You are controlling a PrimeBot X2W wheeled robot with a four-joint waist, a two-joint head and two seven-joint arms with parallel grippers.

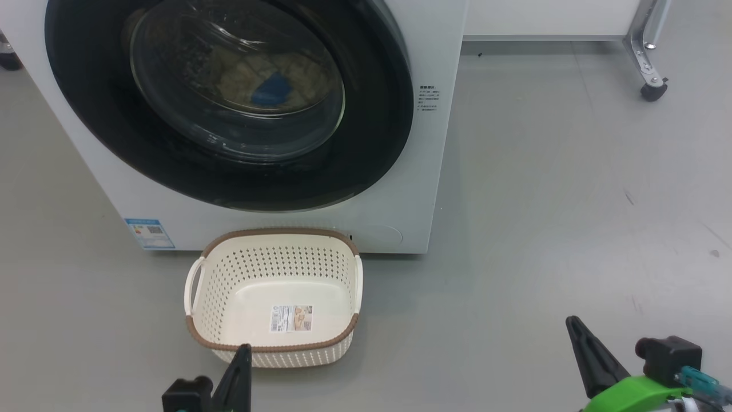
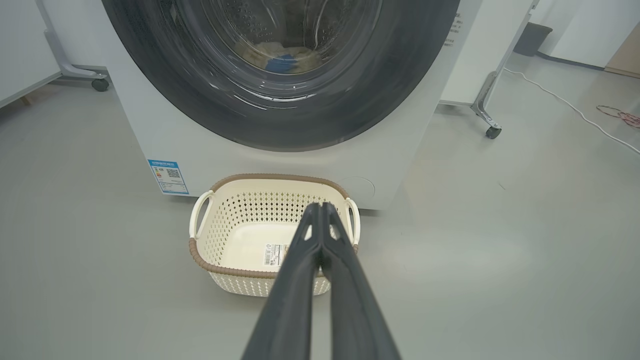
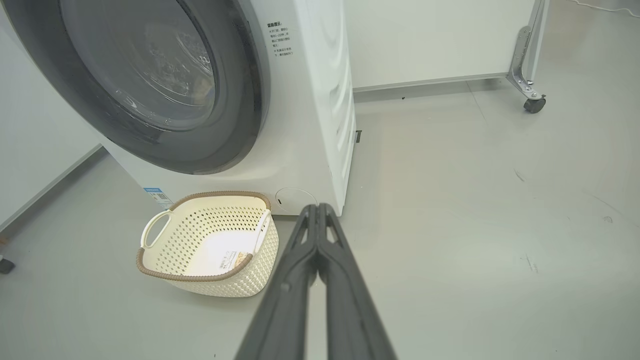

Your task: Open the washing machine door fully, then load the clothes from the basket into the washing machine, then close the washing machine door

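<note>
The washer stands on the grey floor with its door shut flush against the front. The clothes lie inside the drum behind the glass, cream with a blue patch. The basket sits on the floor just before the washer's lower front edge, below the door, with its far rim close to the panel. A label shows on its bottom.

Right of the washer's front corner the floor runs wide and open, as far as a caster leg well off at the far right. A white cable trails over the floor beyond it. The floor left of the basket is open too.

The left gripper has its fingers pressed together and grasps nothing. Its tip is at the basket's near rim, well below the door and the clothes. The right gripper is likewise closed tight on nothing. It hangs over open floor, well right of the basket and out past the washer's corner.
</note>
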